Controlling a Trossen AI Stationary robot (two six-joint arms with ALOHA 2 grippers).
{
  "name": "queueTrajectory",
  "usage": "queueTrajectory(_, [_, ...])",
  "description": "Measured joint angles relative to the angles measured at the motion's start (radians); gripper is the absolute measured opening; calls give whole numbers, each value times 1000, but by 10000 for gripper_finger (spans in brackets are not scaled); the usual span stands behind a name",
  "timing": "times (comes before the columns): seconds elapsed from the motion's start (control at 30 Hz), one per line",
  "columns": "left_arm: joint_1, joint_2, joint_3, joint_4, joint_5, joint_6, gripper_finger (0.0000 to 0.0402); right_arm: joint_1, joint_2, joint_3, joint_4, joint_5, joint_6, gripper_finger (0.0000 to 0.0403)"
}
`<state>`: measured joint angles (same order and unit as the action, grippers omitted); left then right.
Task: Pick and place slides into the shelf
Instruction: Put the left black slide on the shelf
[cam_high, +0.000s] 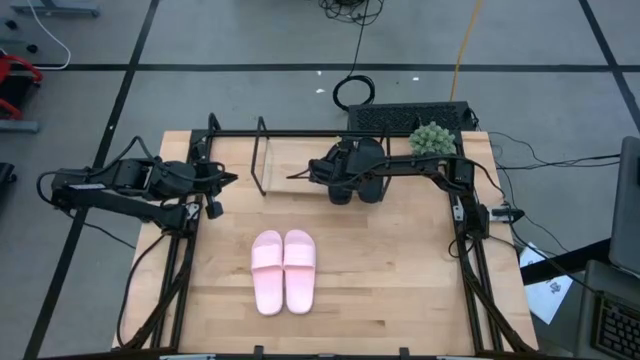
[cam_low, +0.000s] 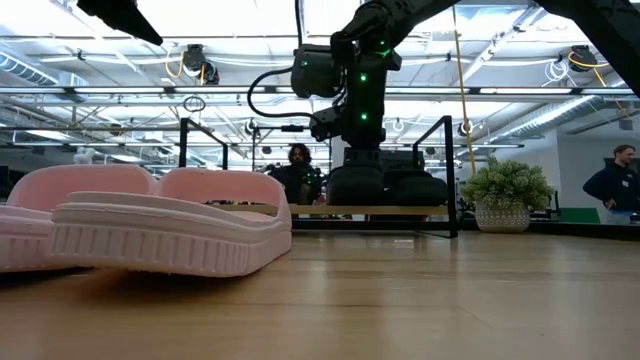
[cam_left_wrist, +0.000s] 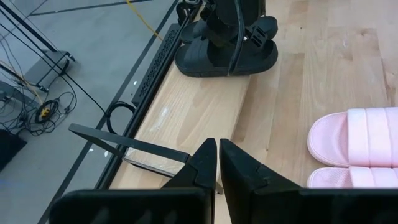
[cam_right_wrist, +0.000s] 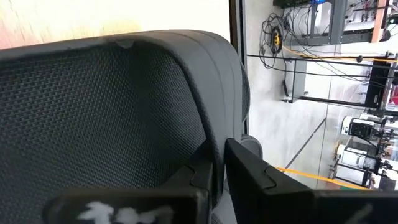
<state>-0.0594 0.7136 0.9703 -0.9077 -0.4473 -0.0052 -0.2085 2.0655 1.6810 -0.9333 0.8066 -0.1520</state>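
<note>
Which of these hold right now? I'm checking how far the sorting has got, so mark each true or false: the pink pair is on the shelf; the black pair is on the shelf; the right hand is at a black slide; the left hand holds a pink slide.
1. The pink slides are on the shelf. False: they lie side by side on the tabletop.
2. The black slides are on the shelf. True.
3. The right hand is closed on a black slide's strap. True.
4. The left hand holds a pink slide. False: it is shut and empty, at the table's left edge.
</note>
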Motion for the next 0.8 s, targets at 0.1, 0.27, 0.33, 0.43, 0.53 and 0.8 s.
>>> queueTrajectory(0.1, [0, 0, 0, 0, 0, 0, 24, 0, 0, 0, 0, 0, -8, 27])
queueTrajectory(0.27, [0, 0, 0, 0, 0, 1, 24, 0, 0, 0, 0, 1, -20, 28])
queueTrajectory(0.33, [0, 0, 0, 0, 0, 1, 24, 0, 0, 0, 0, 1, -24, 30])
queueTrajectory(0.43, [0, 0, 0, 0, 0, 1, 24, -2, 0, 0, 0, 1, -25, 42])
queueTrajectory(0.53, [0, 0, 0, 0, 0, 1, 24, -3, 0, 0, 1, 1, -25, 60])
queueTrajectory(0.8, [0, 0, 0, 0, 0, -1, 24, -8, 0, 0, 4, 45, -25, 110])
